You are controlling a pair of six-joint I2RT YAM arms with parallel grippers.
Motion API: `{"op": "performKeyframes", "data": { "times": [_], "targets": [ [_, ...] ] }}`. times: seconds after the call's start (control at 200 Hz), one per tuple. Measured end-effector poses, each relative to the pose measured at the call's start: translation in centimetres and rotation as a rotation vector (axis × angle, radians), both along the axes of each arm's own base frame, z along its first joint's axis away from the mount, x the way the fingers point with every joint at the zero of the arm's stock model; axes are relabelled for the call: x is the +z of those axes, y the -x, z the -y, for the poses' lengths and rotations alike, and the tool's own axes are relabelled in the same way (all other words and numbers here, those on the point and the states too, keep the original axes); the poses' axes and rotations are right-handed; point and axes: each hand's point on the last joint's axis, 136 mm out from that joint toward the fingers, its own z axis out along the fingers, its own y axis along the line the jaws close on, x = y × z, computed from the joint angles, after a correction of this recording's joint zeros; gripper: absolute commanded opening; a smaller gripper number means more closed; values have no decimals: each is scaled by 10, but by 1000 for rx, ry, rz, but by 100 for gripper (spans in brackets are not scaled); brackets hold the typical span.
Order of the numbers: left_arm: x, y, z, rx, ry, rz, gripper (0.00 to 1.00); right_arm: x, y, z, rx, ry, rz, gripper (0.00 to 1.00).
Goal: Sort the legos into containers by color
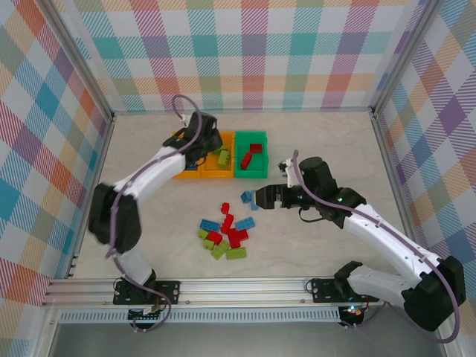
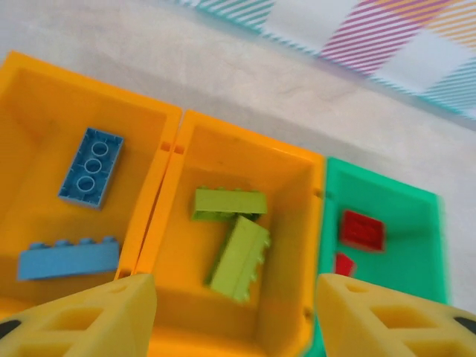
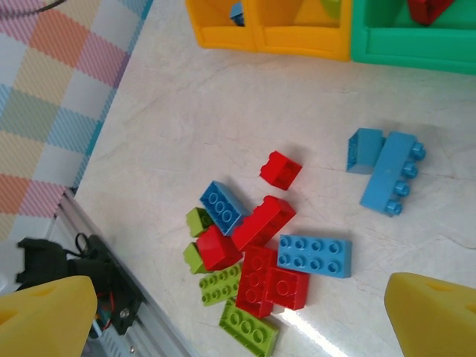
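Your bins hold a few sorted legos; most lie heaped on the desk. Both arms' jaws stand spread, pinching nothing.

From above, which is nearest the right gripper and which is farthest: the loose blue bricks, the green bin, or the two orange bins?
1. The loose blue bricks: right beside the right gripper, just to its left.
2. The green bin: behind the gripper, right end of the row.
3. The middle orange bin: next along to the left.
4. The left orange bin: far-left end of the row.
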Motion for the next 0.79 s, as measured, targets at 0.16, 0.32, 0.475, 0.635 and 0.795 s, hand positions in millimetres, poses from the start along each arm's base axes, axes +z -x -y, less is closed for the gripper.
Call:
{"op": "performKeyframes", "data": {
  "times": [0.16,0.32,0.475,0.635,0.795],
  "targets": [
    [82,85,2,-195,73,197,67,-23,-8,-2,-42,77,-30,94],
    [123,166,-11,-410,71,328,69,-59,-14,-22,-24,248,-75,85],
    [100,233,-17,-687,-57,329,76,-83,-37,-42,-50,394,-68,75],
    [54,279,-18,-952,-202,315,88,-121,-51,-34,-109,517,-95,80],
    [10,297,-9,-1148,-268,308,100,-150,-58,-29,-128,607,-130,82]
  ]
}}
